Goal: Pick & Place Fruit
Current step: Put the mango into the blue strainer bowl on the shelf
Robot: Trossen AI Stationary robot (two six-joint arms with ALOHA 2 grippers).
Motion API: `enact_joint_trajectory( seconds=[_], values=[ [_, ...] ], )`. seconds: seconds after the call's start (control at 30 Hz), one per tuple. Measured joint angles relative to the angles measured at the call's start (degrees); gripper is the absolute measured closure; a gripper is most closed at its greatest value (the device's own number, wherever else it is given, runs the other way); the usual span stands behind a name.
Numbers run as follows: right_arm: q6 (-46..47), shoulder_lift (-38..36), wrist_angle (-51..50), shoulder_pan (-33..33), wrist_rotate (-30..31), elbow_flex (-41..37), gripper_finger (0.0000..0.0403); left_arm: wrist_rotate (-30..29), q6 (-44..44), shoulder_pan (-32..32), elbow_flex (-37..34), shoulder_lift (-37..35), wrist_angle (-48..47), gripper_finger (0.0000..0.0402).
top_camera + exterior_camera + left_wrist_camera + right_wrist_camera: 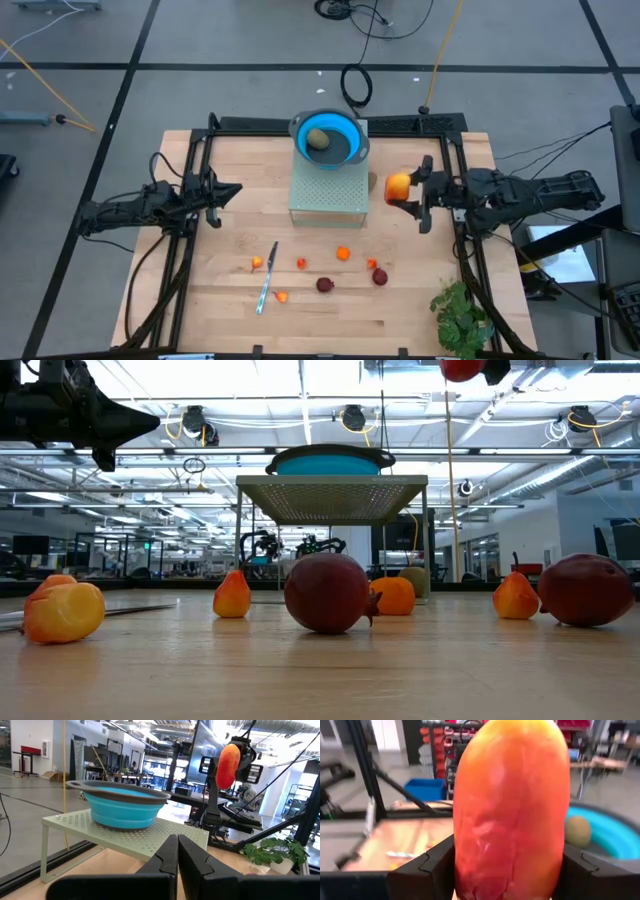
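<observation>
The step in hand is the carrying of one fruit to the blue bowl (329, 138). The right pincer (412, 190) grips the large red-orange-yellow oblong fruit (398, 186) between its two fingers and holds it in the air, just beside the bowl's green perforated stand (326, 196), on the side of the right arm. The left pincer (213, 194) is closed and holds nothing; it waits on the other side of the stand.

The bowl sits on top of the stand and one olive-brown oval fruit (318, 139) already lies in it. Most of the remaining pieces lie on the surface (200, 320) in front of the stand: small orange pieces (343, 253), two maroon balls (324, 285), and a silver knife (267, 280) among them.

I judge that the next move asks the right arm to bring the oblong fruit above the bowl's rim, and only then to spread the fingers, because the bowl is high and the fruit could fall beside the stand.

The right wrist view shows the grip closely, the fingers pressing both sides of the fruit, with the bowl and the oval behind it; the high view cannot show this. The left wrist view shows that the fruit hangs higher than the bowl's rim. The low view shows the pieces on the surface, but only the bottom of the held fruit
</observation>
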Motion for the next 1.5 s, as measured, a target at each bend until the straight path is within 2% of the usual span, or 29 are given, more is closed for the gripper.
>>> enact_joint_trajectory(
  seconds=[0.3, 0.43, 1.07, 1.27, 1.5],
  values=[
    [-24.6, 1.1, 0.0, 0.0, 0.3, 0.0, 0.0176, 0.0, 0.0, 0.0, 0.0, 0.0, 0.0, 0.0392],
    [-29.7, 1.1, 0.9, 0.0, 1.9, 0.0, 0.0175, 0.0, 0.0, 0.0, 0.0, 0.0, 0.0, 0.0392],
    [-28.6, 1.1, 0.9, 0.0, 1.6, 0.0, 0.0178, 0.0, 0.0, 0.0, 0.0, 0.0, 0.0, 0.0392],
    [-17.4, 1.1, 0.9, 0.0, 1.1, 0.0, 0.0177, 0.0, 0.0, 0.0, 0.0, 0.0, 0.0, 0.0392],
    [-5.5, 1.1, 0.9, 0.0, -6.9, 0.0, 0.0178, 0.0, 0.0, 0.0, 0.0, 0.0, 0.0, 0.0392]
  ],
)
